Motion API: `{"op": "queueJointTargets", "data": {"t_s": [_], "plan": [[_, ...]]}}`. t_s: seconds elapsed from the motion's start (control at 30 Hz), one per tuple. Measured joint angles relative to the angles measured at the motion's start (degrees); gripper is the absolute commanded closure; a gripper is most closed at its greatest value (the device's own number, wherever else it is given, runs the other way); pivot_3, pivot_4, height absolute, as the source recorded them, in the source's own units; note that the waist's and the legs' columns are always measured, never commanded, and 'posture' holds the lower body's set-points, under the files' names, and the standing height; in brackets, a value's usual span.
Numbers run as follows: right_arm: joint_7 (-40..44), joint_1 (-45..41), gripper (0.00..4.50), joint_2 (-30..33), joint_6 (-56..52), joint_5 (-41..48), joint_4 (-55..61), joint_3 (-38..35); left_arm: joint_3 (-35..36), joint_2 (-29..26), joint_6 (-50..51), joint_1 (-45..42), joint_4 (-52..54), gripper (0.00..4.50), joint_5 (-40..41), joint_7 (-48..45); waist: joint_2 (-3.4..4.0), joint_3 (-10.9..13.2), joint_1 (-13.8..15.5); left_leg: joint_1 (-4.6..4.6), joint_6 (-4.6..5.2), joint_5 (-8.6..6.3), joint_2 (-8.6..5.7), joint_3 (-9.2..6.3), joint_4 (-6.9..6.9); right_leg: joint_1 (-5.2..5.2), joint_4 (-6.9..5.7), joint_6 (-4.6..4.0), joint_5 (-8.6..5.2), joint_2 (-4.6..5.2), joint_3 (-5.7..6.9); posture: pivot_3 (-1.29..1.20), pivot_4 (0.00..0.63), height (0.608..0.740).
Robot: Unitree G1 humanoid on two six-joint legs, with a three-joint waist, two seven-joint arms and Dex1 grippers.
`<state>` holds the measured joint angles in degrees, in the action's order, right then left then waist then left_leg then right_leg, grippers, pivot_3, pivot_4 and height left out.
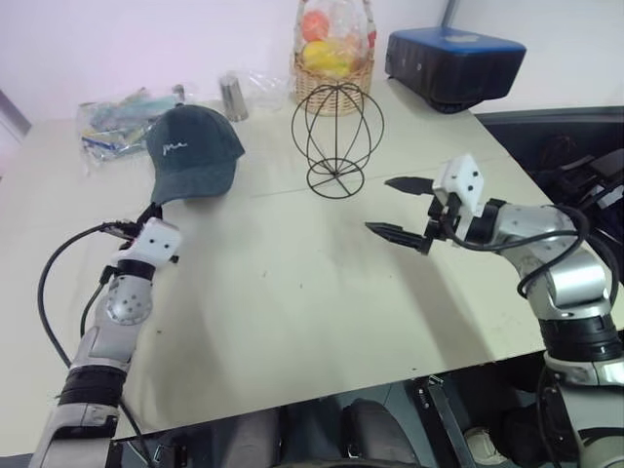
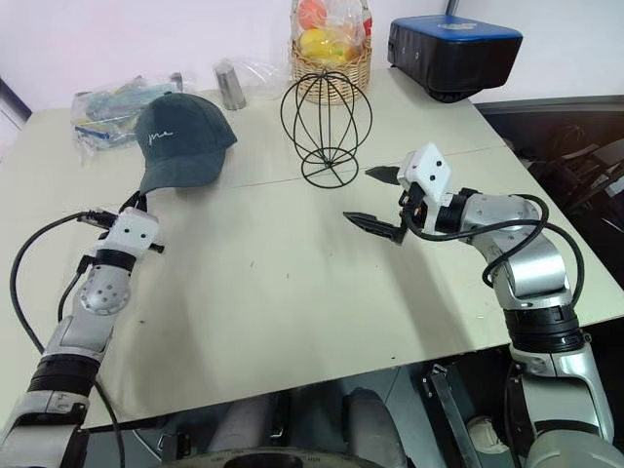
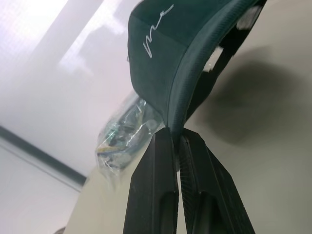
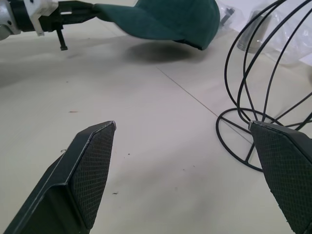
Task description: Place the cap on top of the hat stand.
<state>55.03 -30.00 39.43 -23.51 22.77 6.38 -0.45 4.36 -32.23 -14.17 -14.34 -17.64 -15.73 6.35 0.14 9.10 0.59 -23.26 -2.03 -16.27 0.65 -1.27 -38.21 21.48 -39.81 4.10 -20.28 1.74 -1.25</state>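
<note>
Pinching the tip of the brim between its two black fingers, the left gripper (image 2: 148, 203) holds the cap (image 1: 195, 151) up off the table (image 1: 292, 283); the left wrist view shows both fingers (image 3: 156, 185) pressed tight together on the brim's edge. The dark teal cap hangs in the air over the table's left side with its own shadow on the surface beneath it, white script on its front panel, crown toward the far edge.

Over on the right, the right gripper (image 1: 402, 208) hovers with its jaws spread wide apart and nothing between them, pointing across toward the left. Just beyond one of its fingertips stands the hat stand (image 1: 337, 136), a black wire globe on a round ring base, sitting bare near the middle of the table, to the right of the cap and a little apart from it.

Behind the stand sits a woven basket (image 1: 332, 73) of fruit. A small metal cylinder (image 1: 233, 97) and some plastic-wrapped packets (image 1: 115, 122) lie behind the cap, and a dark blue box (image 1: 454, 60) rests at the far right corner.
</note>
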Motion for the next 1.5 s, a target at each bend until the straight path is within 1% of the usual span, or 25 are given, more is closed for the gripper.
{"op": "queueJointTargets", "data": {"t_s": [0.07, 0.2, 0.3, 0.43, 0.6, 0.83, 1.17, 1.27, 1.33, 1.5], "plan": [[0.1, -0.1, 0.0, 0.0, 0.0, 0.0, 0.0, 0.0, 0.6, 0.1, 3.8, -0.7, 2.9, 4.38, 0.1, -0.9, -0.07, 0.0, 0.0, 0.0, 0.0, 0.0, 0.0, -0.01, 0.0, 0.0, 0.0, 0.0, 0.0, -0.01, 0.0, 0.0, 0.15, 0.74], [0.6, -0.1, 0.0, 0.0, -0.1, 0.0, 0.0, 0.0, 2.0, -0.6, 11.2, -5.1, 7.4, 4.38, 0.6, -3.1, -0.15, 0.1, 0.1, -0.03, 0.0, 0.0, 0.0, -0.04, -0.03, 0.0, 0.01, 0.0, 0.0, -0.03, 0.01, 0.0, 0.15, 0.74], [0.7, -0.2, 0.0, 0.0, 0.0, 0.0, -0.4, 0.0, 2.5, -3.4, 15.5, -11.2, 7.8, 4.38, 0.7, -5.4, -0.24, 0.1, 0.0, -0.04, -0.01, 0.01, 0.0, -0.05, -0.03, 0.01, 0.01, 0.0, 0.0, -0.06, 0.02, 0.0, 0.15, 0.74], [0.9, -0.3, 0.0, -0.1, 0.3, -0.1, -1.2, 0.1, 3.2, -5.6, 18.0, -20.1, 7.5, 4.38, 0.7, -7.6, -0.32, 0.2, 0.0, -0.07, -0.02, 0.01, 0.0, -0.04, -0.03, 0.02, 0.07, 0.0, 0.0, -0.06, 0.01, 0.0, 0.15, 0.74], [1.0, -0.5, 0.0, -0.3, 0.7, -0.2, -1.3, 0.1, 1.3, -5.5, 20.6, -27.9, 6.7, 4.38, 0.0, -9.9, -0.35, 0.2, 0.1, -0.1, -0.03, 0.02, 0.0, -0.05, -0.03, 0.03, 0.13, 0.0, 0.0, -0.08, 0.02, 0.0, 0.15, 0.74], [0.6, -0.9, 0.0, -0.7, 1.0, -0.6, -1.4, 0.2, -3.9, -0.2, 25.3, -36.7, 5.6, 4.38, -1.7, -11.2, -0.43, 0.3, 0.1, -0.12, -0.05, 0.03, -0.01, -0.05, -0.05, 0.04, 0.13, 0.0, 0.0, -0.1, 0.01, 0.0, 0.15, 0.74], [0.4, -0.9, 0.0, -1.0, 1.5, -1.0, -1.6, 0.1, -11.9, 8.7, 29.1, -47.9, -2.7, 4.38, -8.2, -8.0, -0.48, 0.3, 0.1, -0.19, -0.12, 0.07, -0.01, -0.04, -0.05, 0.12, 0.13, 0.0, 0.0, -0.11, 0.0, 0.0, 0.15, 0.74], [0.3, -0.9, 0.0, -1.0, 1.5, -1.2, -1.6, 0.1, -13.0, 10.6, 28.9, -49.5, -3.7, 4.38, -9.0, -7.3, -0.49, 0.3, 0.0, -0.19, -0.18, 0.11, -0.01, -0.03, -0.05, 0.13, 0.13, 0.0, 0.0, -0.11, -0.01, 0.0, 0.15, 0.74], [0.2, -0.9, 0.0, -1.0, 1.5, -1.2, -1.6, 0.1, -13.8, 11.9, 28.7, -50.4, -4.6, 4.38, -9.4, -7.1, -0.49, 0.3, 0.0, -0.2, -0.41, 0.24, -0.01, -0.02, -0.04, 0.15, 0.13, 0.0, 0.0, -0.12, -0.03, 0.0, 0.15, 0.74], [-0.1, -0.9, 0.0, -1.0, 1.5, -1.2, -1.6, 0.1, -15.9, 12.7, 26.2, -50.7, -5.5, 4.38, -10.4, -7.1, -0.49, 0.3, 0.0, -0.2, -0.44, 0.25, -0.01, -0.02, -0.04, 0.16, 0.13, 0.0, 0.0, -0.12, -0.05, 0.0, 0.15, 0.74]]}}
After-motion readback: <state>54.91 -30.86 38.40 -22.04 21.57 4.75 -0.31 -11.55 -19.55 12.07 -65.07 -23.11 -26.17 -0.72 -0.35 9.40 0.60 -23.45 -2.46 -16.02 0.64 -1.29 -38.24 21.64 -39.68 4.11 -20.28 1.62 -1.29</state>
